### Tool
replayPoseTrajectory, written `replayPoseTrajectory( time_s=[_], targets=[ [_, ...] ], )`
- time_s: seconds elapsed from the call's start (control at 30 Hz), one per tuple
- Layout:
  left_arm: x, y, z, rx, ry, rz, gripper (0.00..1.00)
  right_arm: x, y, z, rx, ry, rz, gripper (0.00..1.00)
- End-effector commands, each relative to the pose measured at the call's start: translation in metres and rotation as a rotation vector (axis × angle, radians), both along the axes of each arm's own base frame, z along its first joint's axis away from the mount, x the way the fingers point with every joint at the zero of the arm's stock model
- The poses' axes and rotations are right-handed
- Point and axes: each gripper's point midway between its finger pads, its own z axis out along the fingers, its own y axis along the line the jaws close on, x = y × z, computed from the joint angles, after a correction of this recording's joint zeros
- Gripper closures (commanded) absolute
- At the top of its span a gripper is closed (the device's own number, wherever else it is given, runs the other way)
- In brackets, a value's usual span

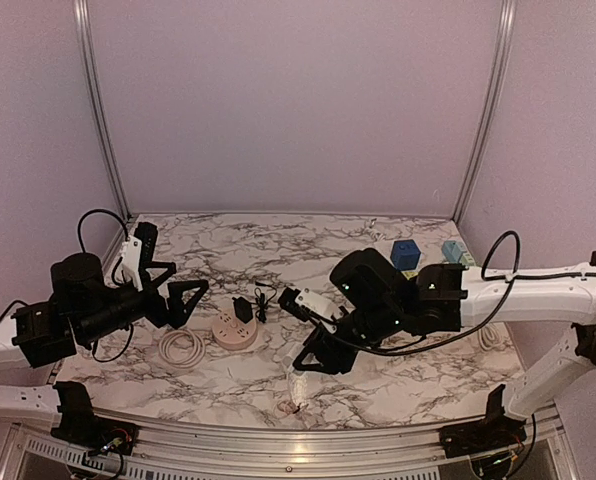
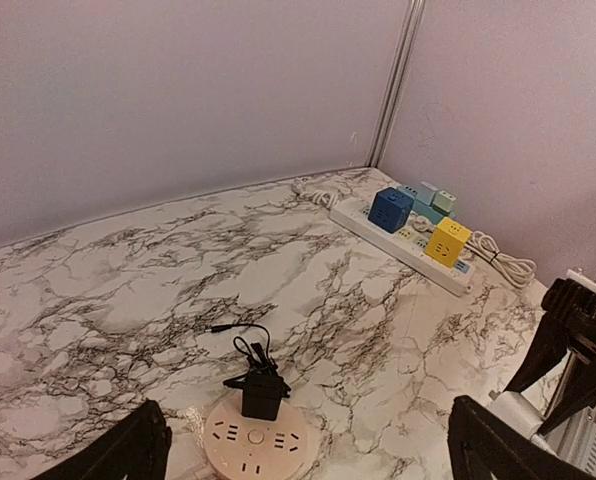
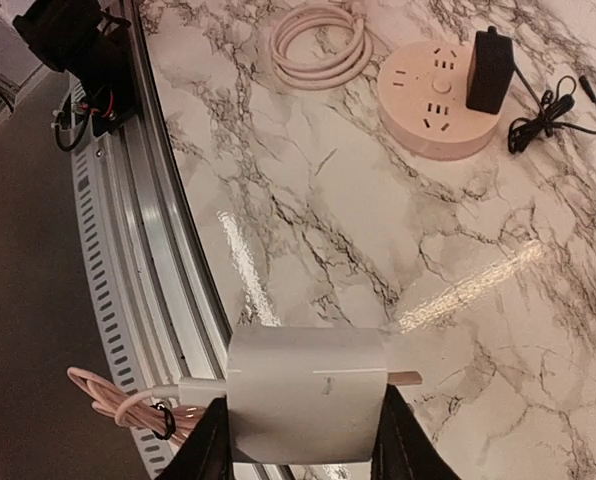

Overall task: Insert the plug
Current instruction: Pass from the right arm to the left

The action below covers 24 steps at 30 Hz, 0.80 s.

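A white charger plug [image 3: 306, 395] with a metal prong [image 3: 406, 377] sits between the fingers of my right gripper [image 3: 303, 425], which is shut on it. In the top view that gripper [image 1: 313, 360] holds the plug [image 1: 299, 386] well above the table near the front edge. A round pink power strip [image 1: 235, 331] lies left of it, with a black adapter [image 1: 242, 310] plugged into it. The strip also shows in the right wrist view [image 3: 440, 95] and the left wrist view [image 2: 256, 445]. My left gripper [image 2: 308, 420] is open and empty, high above the table, to the left of the strip.
A coiled pink cable [image 1: 181, 347] lies left of the round strip. A long white power strip [image 2: 403, 235] with a blue cube [image 2: 390, 210] and a yellow cube [image 2: 447, 239] lies at the back right. The plug's bundled pink cable [image 3: 118, 405] hangs over the metal front rail [image 3: 148, 250].
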Motion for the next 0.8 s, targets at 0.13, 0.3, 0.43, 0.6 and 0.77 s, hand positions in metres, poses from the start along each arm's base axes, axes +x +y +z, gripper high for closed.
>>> replayPoseTrajectory(
  time_s=[0.13, 0.3, 0.43, 0.6, 0.77],
  targets=[
    [-0.024, -0.014, 0.042, 0.128, -0.184, -0.153, 0.01, -0.028, 0.021, 0.073, 0.263, -0.063, 0.219, 0.99],
    [-0.041, -0.023, 0.057, 0.188, -0.274, -0.256, 0.01, -0.042, 0.024, 0.09, 0.334, -0.068, 0.316, 1.0],
    [-0.054, -0.033, 0.059, 0.276, -0.322, -0.345, 0.01, -0.052, 0.028, 0.103, 0.388, -0.065, 0.385, 1.0],
    [-0.071, -0.046, 0.06, 0.384, -0.418, -0.455, 0.01, -0.064, 0.028, 0.111, 0.435, -0.054, 0.461, 1.0],
    [-0.096, -0.057, 0.059, 0.466, -0.522, -0.602, 0.01, -0.082, 0.025, 0.119, 0.495, -0.01, 0.561, 1.0]
  ],
)
